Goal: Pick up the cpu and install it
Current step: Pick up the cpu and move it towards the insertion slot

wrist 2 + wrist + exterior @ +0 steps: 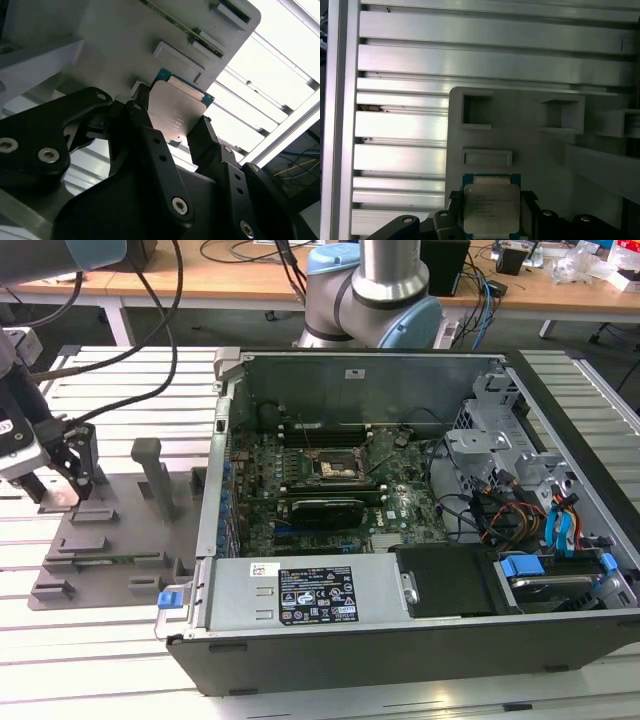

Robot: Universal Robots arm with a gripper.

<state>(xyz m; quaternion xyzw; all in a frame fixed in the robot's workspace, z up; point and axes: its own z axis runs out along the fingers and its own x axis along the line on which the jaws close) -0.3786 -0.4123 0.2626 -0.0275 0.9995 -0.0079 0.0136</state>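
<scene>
The cpu (177,107), a flat square chip with a silvery metal top and a green rim, sits between my black fingers (142,125) in both wrist views. My gripper (170,122) is shut on the cpu (491,205), one finger against each side edge. It is just over the grey plastic fixture tray (530,150). In the exterior view my gripper (65,485) hangs low over that tray (110,530) at the exterior view's left. The dark square socket (335,465) lies on the motherboard inside the open computer case (400,520).
Upright grey posts (150,470) rise from the tray beside my gripper. The case wall (215,480) stands between tray and motherboard. Cables (150,340) trail over the slatted aluminium table (100,640). The arm's base (375,300) is behind the case.
</scene>
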